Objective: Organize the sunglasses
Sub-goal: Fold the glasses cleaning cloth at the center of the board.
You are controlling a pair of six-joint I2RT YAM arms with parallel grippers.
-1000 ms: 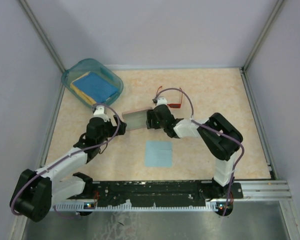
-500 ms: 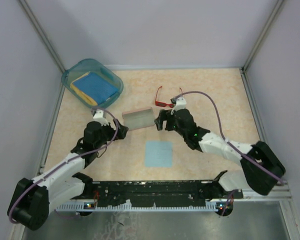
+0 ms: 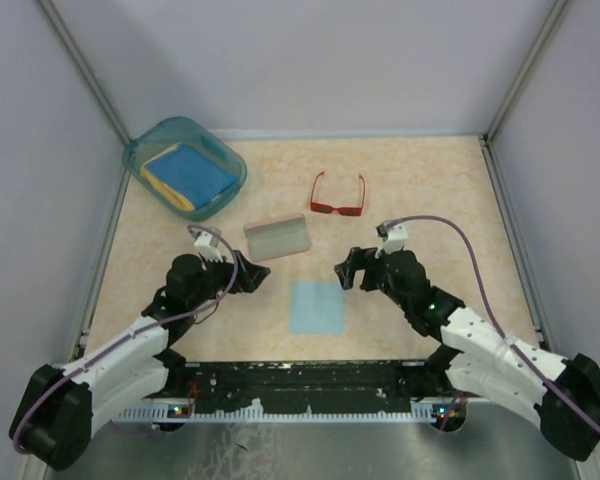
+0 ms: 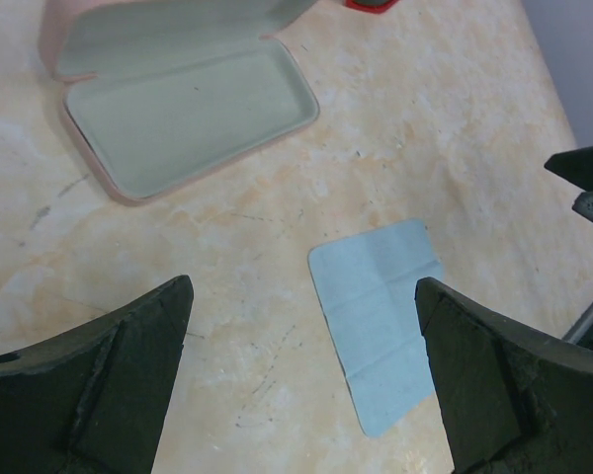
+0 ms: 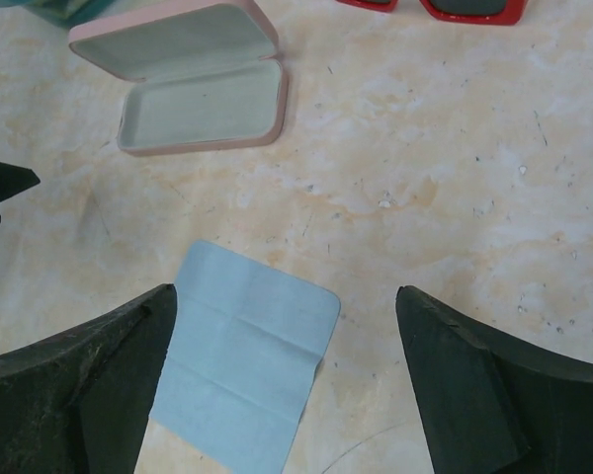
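Fingers of left gripper (image 4: 301,286) are spread wide, nothing gripped; those of right gripper (image 5: 285,291) likewise. Sunglasses (image 3: 338,208) are laid untouched at 12 o'clock from cloth (image 3: 316,306).

The sunglasses (image 3: 338,196) lie on the bench (image 3: 430,190), temples unfolded, just right of the open pink case (image 3: 277,238). Nearer the bases, a blue cloth (image 3: 316,306) lies between the left gripper (image 3: 252,281) and the right gripper (image 3: 346,272).
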